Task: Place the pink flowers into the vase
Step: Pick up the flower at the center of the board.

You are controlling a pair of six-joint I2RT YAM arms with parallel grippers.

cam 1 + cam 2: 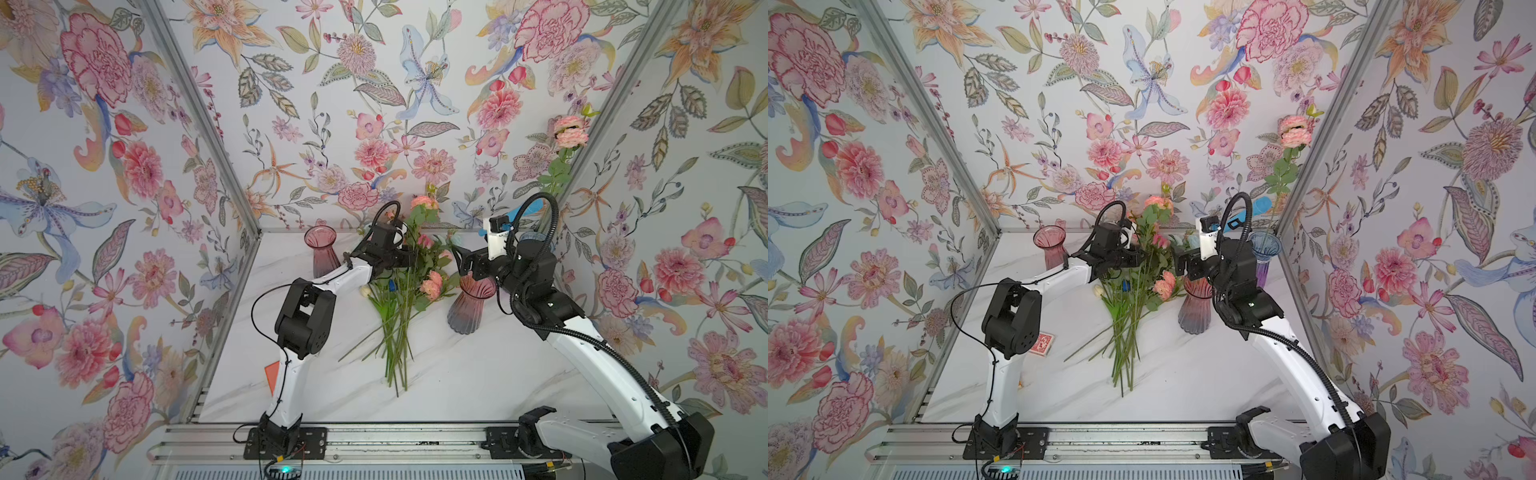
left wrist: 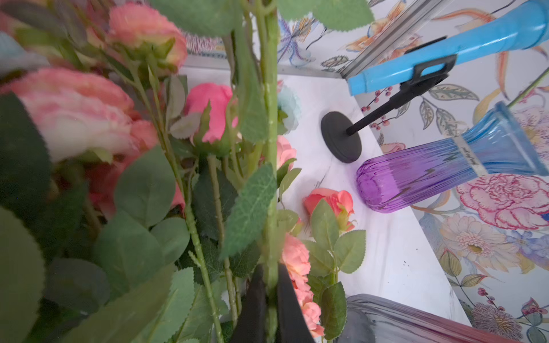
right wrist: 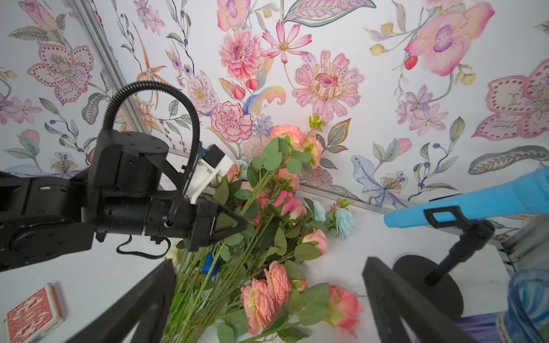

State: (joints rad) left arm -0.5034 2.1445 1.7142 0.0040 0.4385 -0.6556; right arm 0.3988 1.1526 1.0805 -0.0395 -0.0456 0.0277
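Table (image 1: 478, 386), near side: a red deck (image 1: 1042, 344) lies flat beside the left arm.

Centre: the pink flowers (image 1: 431, 285) lie in a loose pile. The cut stem ends fan toward the near edge and the heads point toward the back wall. A few blue blooms (image 3: 344, 221) are mixed in at the far side. Just right of the pile the near vase (image 1: 471, 311), pink and ribbed, stands upright.

Left gripper (image 2: 271, 314): in the left wrist view the jaws are clamped tight on one green stem (image 2: 271, 184). In the right wrist view that stem rises tilted out of the pile. Its salmon heads (image 3: 294, 136) stand above the rest, toward the back wall.

Right gripper (image 3: 269, 261): jaws spread wide, holding nothing. It is poised over the pile's right side, close to the near vase's rim.

Back row:
- The far vase (image 1: 320, 249), pink, stands upright at the left.
- The mic (image 3: 463, 205), blue, sits on a black stand.
- The blue vase (image 1: 1264, 257) stands in the right corner. A lone flower (image 1: 571, 131), pink, stands in it with its head high against the wall.
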